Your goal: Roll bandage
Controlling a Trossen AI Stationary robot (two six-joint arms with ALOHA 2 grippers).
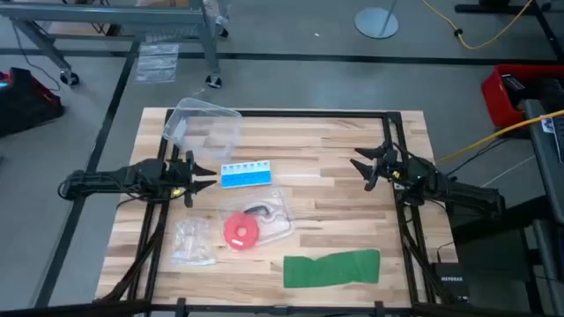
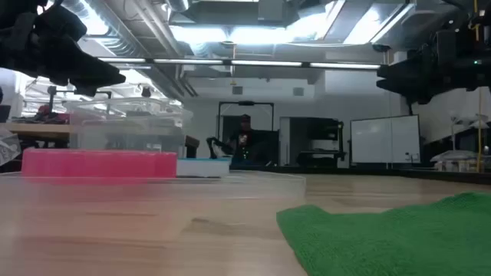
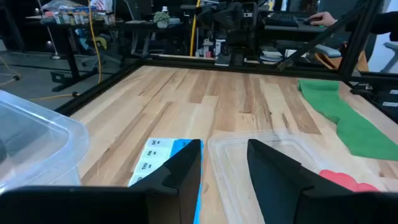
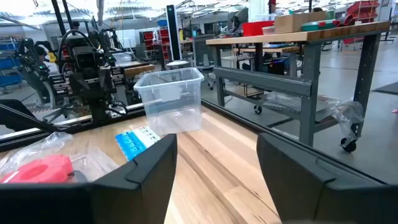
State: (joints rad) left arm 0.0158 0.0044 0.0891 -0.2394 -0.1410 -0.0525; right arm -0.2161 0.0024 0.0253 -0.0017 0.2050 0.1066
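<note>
Bandage (image 1: 331, 268) lay flat, unrolled, at the table's (image 1: 335, 189) near edge. Left gripper (image 1: 204, 179) and right gripper (image 1: 359, 165) hovered apart, fingers spread, holding nothing.

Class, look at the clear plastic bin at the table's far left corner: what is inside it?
The clear bin looks empty: through its walls only wood of the table shows. The pill box lies outside, nearer.
</note>
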